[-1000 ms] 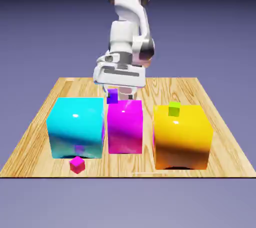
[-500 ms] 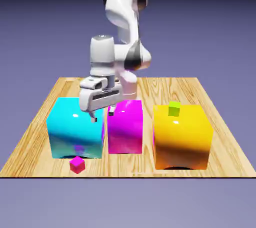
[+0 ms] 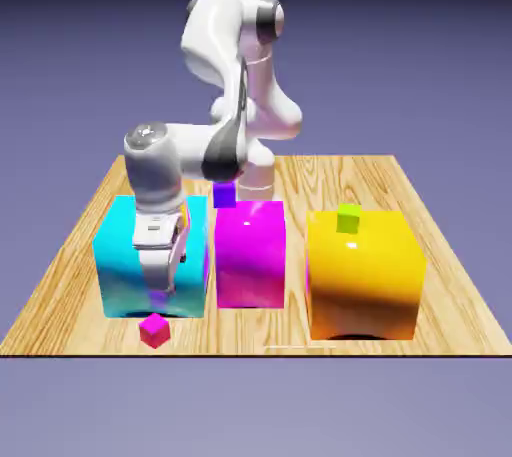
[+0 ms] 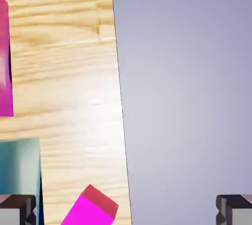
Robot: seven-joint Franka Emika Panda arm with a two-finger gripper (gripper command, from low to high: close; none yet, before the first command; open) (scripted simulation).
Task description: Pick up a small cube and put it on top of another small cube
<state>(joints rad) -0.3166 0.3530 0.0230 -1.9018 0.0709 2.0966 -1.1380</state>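
Exterior view: the gripper (image 3: 157,290), fingers spread and empty, has swung from behind the blocks down above the tiny magenta-pink cube (image 3: 154,329), poised for pickup.

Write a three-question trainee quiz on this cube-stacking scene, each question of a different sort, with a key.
1. True or false: the gripper has closed on the tiny magenta cube.
2. Multiple choice: the tiny lime-green cube sits on top of which large block? A) the cyan block B) the large magenta block C) the yellow-orange block
3. Fill in: in the exterior view, the small purple cube shows on top of the large ____ block.

Key:
1. False; the gripper is open and hangs above the tiny magenta cube, which lies on the table near its front edge.
2. C
3. magenta
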